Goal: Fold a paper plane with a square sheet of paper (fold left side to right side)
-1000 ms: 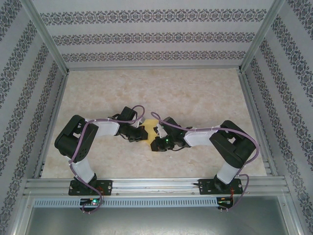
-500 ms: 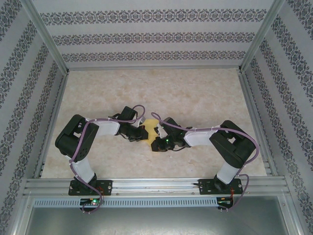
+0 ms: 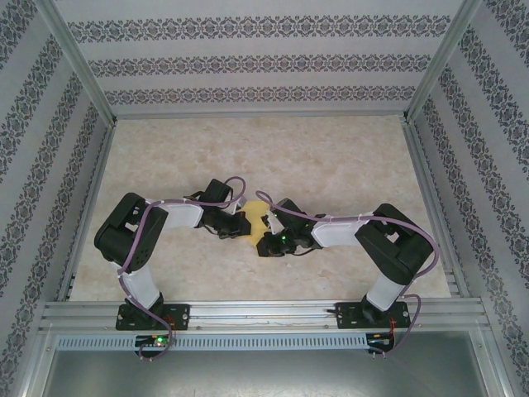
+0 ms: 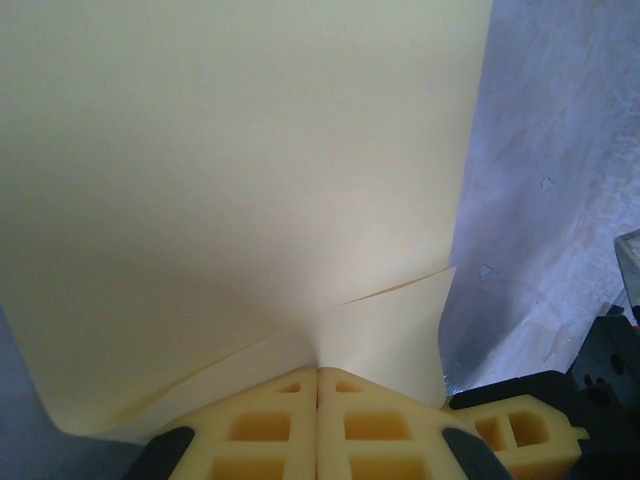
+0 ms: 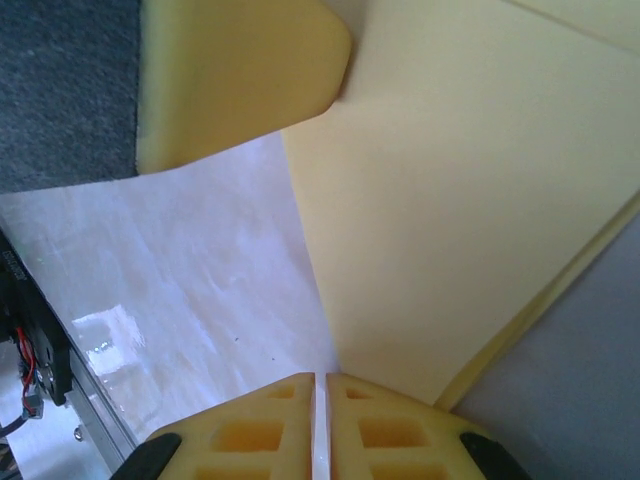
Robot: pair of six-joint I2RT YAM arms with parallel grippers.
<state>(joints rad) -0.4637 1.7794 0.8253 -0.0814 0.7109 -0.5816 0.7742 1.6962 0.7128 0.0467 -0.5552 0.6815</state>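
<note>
Square sheet of paper [image 4: 250, 180] held by the left gripper above the near middle of the table [image 3: 331, 165].
Left gripper [image 4: 318, 378]: jaws pressed together, pinching the sheet's edge where a fold runs in. Right gripper [image 5: 320, 382]: jaws slightly open at a corner of the sheet. Count: one sheet, two grippers, tips just beside each other. Against the frame a second earlier, arm postures nearly unchanged; slightly more yellow shows between the grippers.
</note>
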